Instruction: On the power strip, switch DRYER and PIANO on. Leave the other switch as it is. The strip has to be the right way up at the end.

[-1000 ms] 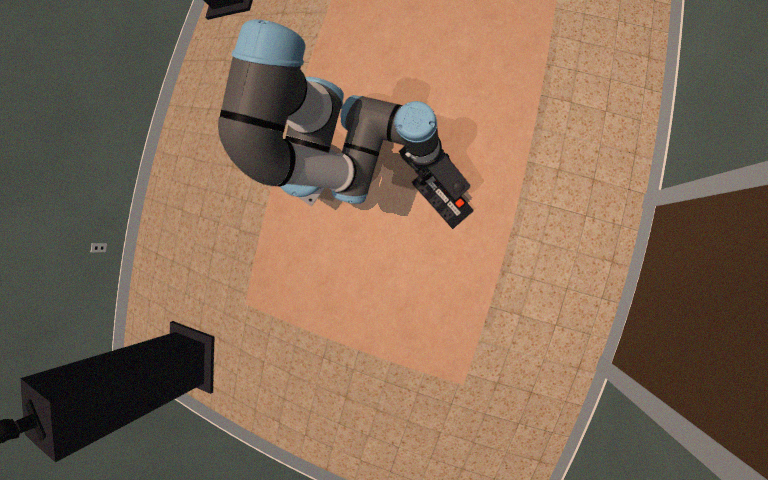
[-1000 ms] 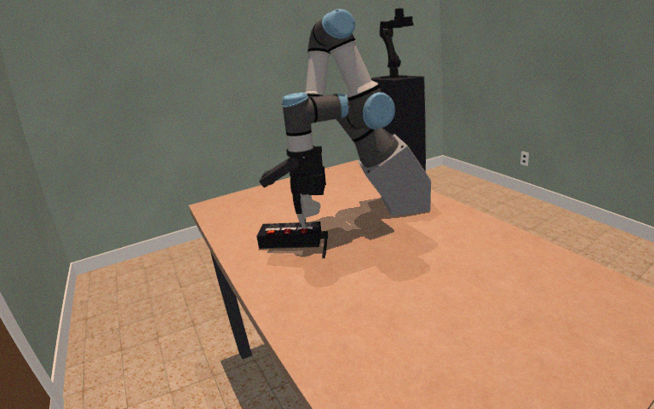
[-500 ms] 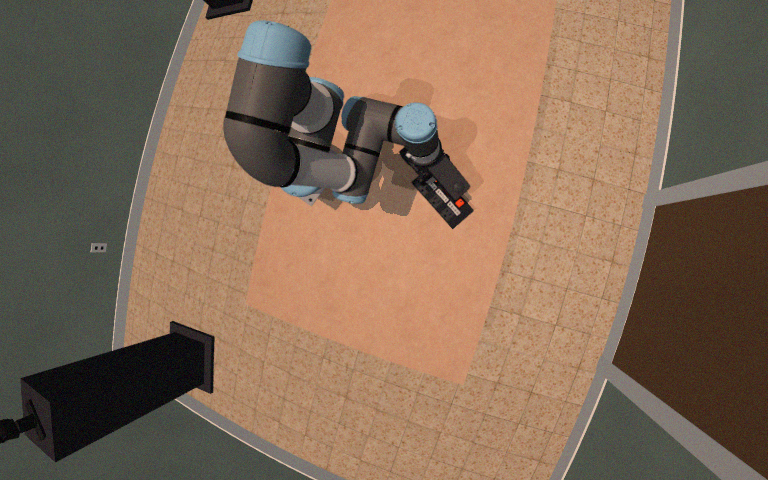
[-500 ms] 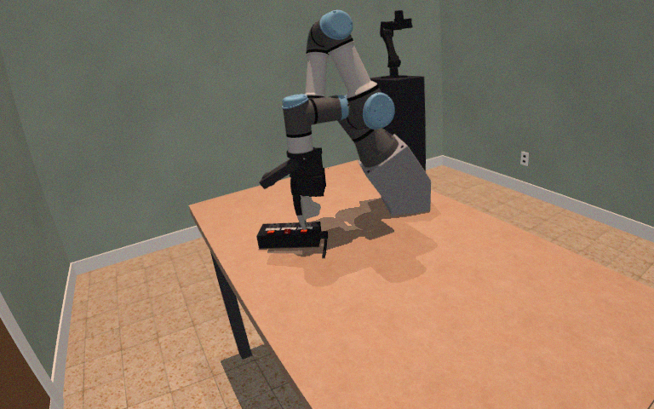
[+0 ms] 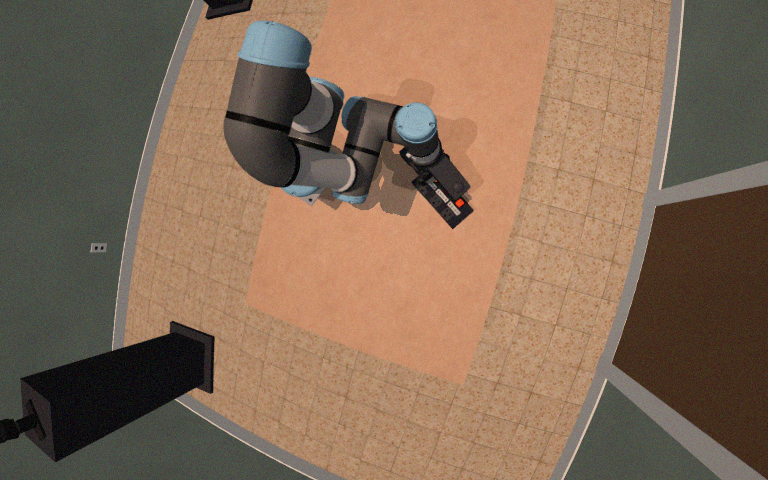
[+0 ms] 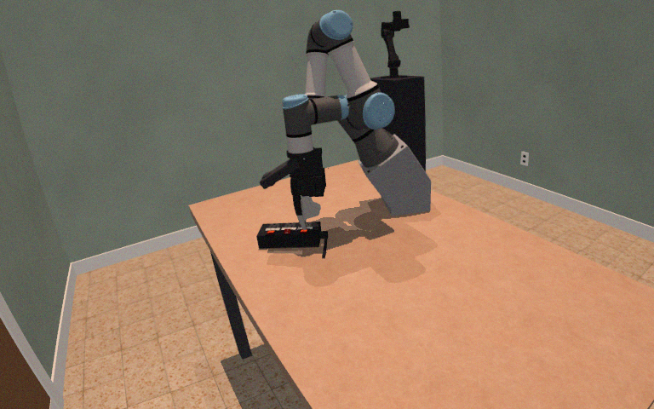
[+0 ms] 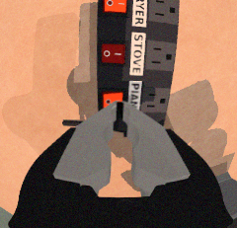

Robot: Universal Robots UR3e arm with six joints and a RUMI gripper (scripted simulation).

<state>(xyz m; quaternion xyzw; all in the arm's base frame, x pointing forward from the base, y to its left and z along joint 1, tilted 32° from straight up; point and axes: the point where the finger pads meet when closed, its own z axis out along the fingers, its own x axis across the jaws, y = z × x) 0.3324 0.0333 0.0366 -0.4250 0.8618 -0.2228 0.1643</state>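
Observation:
The black power strip (image 5: 449,209) (image 6: 284,237) (image 7: 160,55) lies on the table with its face up, labels and sockets showing. In the wrist view the DRYER switch (image 7: 115,2) glows bright orange-red, the STOVE switch (image 7: 114,53) is dark red, and the PIANO switch (image 7: 112,98) glows bright orange. My gripper (image 7: 118,103) (image 6: 301,222) is shut and empty. It points straight down, with its joined fingertips at the near end of the PIANO switch, covering part of it. In the overhead view the wrist hides the fingertips.
The strip lies near the left edge of the orange table (image 6: 421,303) (image 5: 376,297). A short cord stub (image 6: 324,246) (image 7: 70,122) sticks out of the strip's end. The arm's grey base (image 6: 401,182) stands behind it. A black pedestal (image 6: 406,111) stands beyond the table.

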